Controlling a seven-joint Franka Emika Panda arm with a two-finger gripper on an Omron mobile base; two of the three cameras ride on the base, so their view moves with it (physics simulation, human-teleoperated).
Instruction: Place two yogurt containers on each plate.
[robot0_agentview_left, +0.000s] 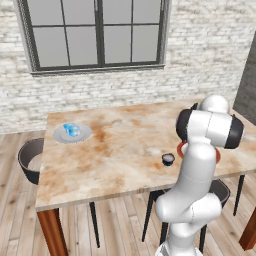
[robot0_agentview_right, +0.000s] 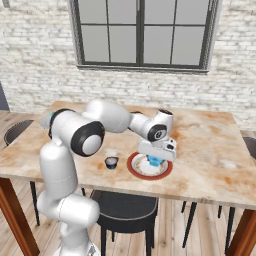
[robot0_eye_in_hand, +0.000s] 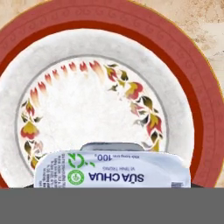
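Holding cup (robot0_eye_in_hand: 112, 168) between wide-apart fingers, gripper (robot0_agentview_right: 156, 161) hovers above red-rimmed plate (robot0_eye_in_hand: 26, 39) for drop.

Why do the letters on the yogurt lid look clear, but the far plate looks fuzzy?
In the hand view the yogurt cup sits close, so its print reads sharply; in the left base view the grey plate is far and small, its blue cups blurring together.

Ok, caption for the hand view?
Gripper holding a yogurt container above the red-rimmed floral plate.
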